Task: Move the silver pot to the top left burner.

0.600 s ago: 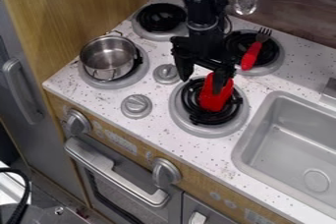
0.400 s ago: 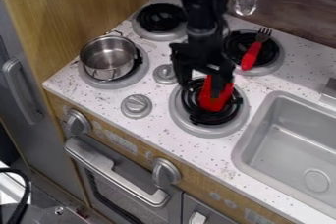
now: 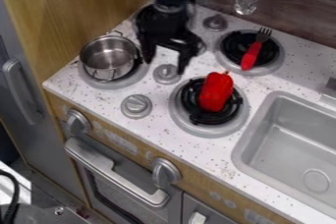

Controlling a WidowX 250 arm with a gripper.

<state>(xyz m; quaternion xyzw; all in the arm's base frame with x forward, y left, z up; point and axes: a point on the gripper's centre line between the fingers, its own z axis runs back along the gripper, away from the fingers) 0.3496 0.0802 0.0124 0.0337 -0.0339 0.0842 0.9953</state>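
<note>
Claw point(image 3: 164, 66) open, fingers spread, nothing between them, over stove knob point(image 3: 166, 73). Silver pot point(image 3: 108, 60) near claw, between it and wooden panel point(image 3: 72, 7), on front burner point(image 3: 106, 84). Pot upright, round, lidless; shiny metal walls, pale gleam along rim, darker shading inside, thin wire handles on opposite sides. Black coil peeks past pot's wall on side nearer claw. Red pepper point(image 3: 216, 93) across claw from pot, on another burner point(image 3: 209, 131).
</note>
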